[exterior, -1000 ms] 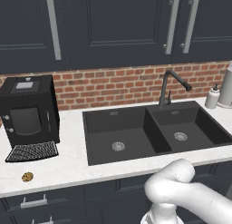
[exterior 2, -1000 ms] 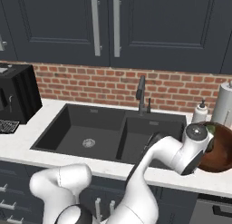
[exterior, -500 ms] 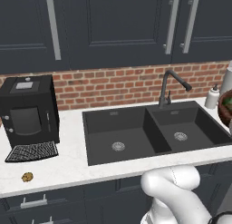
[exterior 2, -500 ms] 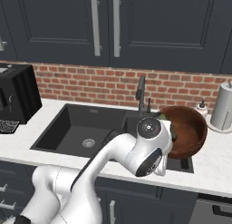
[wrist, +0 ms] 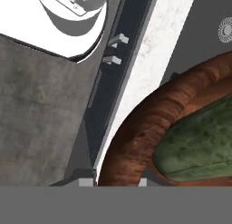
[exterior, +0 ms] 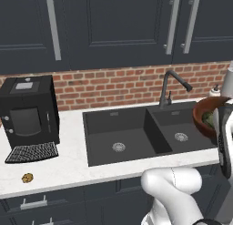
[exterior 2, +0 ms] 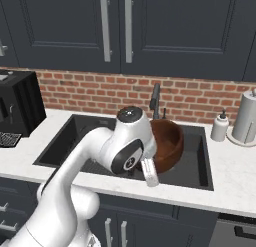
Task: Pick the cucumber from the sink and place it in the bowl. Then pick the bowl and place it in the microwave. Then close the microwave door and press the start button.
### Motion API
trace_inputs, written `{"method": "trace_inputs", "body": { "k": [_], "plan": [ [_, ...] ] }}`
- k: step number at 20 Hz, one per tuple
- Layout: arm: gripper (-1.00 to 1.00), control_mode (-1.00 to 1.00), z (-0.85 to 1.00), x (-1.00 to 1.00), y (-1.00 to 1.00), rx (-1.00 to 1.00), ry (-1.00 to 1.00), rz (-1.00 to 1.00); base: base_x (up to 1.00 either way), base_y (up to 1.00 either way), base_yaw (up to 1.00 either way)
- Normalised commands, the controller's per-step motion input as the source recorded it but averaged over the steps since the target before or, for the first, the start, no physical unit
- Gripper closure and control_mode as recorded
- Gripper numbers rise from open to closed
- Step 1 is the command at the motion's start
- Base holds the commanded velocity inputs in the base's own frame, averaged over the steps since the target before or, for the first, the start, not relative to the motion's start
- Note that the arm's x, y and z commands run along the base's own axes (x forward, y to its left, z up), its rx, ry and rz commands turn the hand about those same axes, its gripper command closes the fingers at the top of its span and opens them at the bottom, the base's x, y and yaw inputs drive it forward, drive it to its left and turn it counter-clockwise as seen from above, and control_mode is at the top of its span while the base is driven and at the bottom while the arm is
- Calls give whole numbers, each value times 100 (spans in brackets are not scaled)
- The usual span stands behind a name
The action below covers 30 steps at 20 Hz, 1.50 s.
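Note:
My gripper (wrist: 113,182) is shut on the rim of the reddish-brown bowl (wrist: 149,123), with a fingertip on either side of the wall. The dark green cucumber (wrist: 199,146) lies inside the bowl. In the right base view the bowl (exterior 2: 169,141) hangs above the right basin of the black sink (exterior 2: 75,141), just behind my wrist. The left base view has the bowl (exterior: 204,115) at the right edge, over the sink (exterior: 118,128), and the cucumber (exterior: 210,119) shows in it. The microwave and its door are out of view.
A black curved faucet (exterior: 170,85) stands behind the sink. A black coffee machine (exterior: 29,110) stands on the left counter, with a cookie (exterior: 27,177) in front of it. A soap bottle (exterior 2: 219,127) and a paper towel roll (exterior 2: 247,118) stand at the right. Dark cabinets hang overhead.
The arm has swung left with the bowl in its grip, from the counter right of the sink to above the right basin. The grip has not changed.

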Motion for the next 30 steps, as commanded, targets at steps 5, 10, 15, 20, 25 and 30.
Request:
{"method": "trace_inputs", "body": {
  "k": [5,10,15,20,25,30],
  "plan": [
    [100,-100,39,-16,73,1,34,28,0,0,0],
    [100,-100,13,-33,81,7,8,25,0,0,0],
    [100,-100,0,-42,68,13,-20,12,0,0,0],
    [100,-100,1,-8,75,8,-34,2,0,0,0],
    [100,-100,6,0,59,0,-19,0,0,0,0],
    [100,-100,19,10,22,-2,17,0,0,0,0]
  ]
}}
